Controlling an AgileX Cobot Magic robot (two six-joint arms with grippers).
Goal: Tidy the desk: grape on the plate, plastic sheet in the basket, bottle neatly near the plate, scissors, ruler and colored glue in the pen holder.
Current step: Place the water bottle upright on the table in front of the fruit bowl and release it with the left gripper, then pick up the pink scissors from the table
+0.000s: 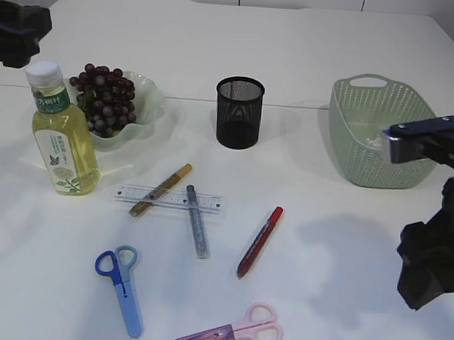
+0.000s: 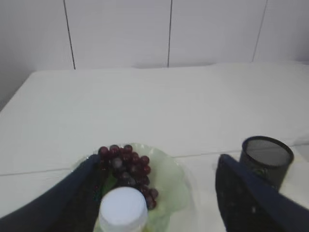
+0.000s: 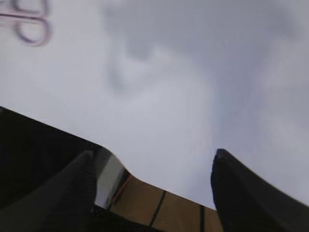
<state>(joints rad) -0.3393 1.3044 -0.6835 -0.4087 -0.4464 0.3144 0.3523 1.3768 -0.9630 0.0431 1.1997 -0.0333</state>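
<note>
Fingers of both arms stand spread wide with nothing between them, as the two wrist views show.

From the exterior view, the left arm is a dark shape at the upper left edge and the right arm a dark mass at the right edge, beside the green basket [image 1: 379,133]; the fingers themselves are hard to make out here. On the white worktop [image 1: 322,245], the grapes [image 1: 102,99] lie on the pale green plate [image 1: 144,107] at the back left. The bottle [image 1: 60,133] of yellow liquid stands upright just in front of the plate, at its left. The black mesh pen holder [image 1: 239,112] stands near the middle, apart from the plate and the basket. In front of it the clear ruler [image 1: 209,203] lies flat, with a gold glue pen [image 1: 161,189] and a silver glue pen [image 1: 197,220] lying across it. A red glue pen [image 1: 260,241] lies to the right, clear of the ruler. Blue scissors [image 1: 123,287] and pink scissors [image 1: 228,333] lie near the front edge.

Left wrist view: the left fingers [image 2: 72,198] hang wide apart above the bottle's white cap [image 2: 123,208], with the grapes and plate behind it and the pen holder [image 2: 267,157] at the right.

Right wrist view: the right fingers [image 3: 256,193] gape over bare worktop, the image blurred; the pink scissor handles [image 3: 29,19] show at the upper left.
</note>
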